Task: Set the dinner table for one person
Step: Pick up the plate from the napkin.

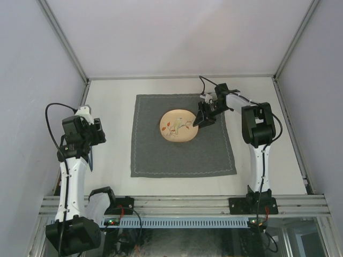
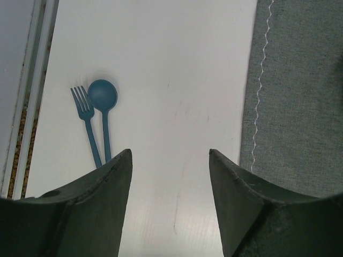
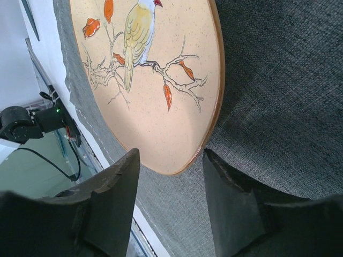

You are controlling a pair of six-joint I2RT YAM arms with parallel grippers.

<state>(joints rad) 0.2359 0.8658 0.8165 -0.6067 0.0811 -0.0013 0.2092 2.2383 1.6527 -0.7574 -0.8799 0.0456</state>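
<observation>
Off-white and flat, the tabletop (image 1: 112, 96) spreads beneath both claws and carries everything else, its metal rails running along the edges. A dark grey cloth (image 1: 182, 155) with pale stitching lies on it, under the right claw (image 1: 199, 123) and off to the right of the left claw (image 2: 169, 152).

The right claw hangs low over the cloth. Its jaws stand apart, clenched on nothing. Straight ahead of it lies a beige plate (image 3: 161, 80) painted with a bird on a branch and orange leaves. The plate's brown rim comes down to the gap between the two fingertips. Whether either fingertip touches the rim cannot be told. Grey cloth fills the space to the right of this claw.

The left claw is also released, its jaws wide, with bare tabletop showing between them. Ahead of it and to its left lie a blue fork (image 2: 86, 120) and a blue spoon (image 2: 103, 96), side by side, handles pointing back toward the left finger. The cloth's stitched edge runs just past the right finger.
</observation>
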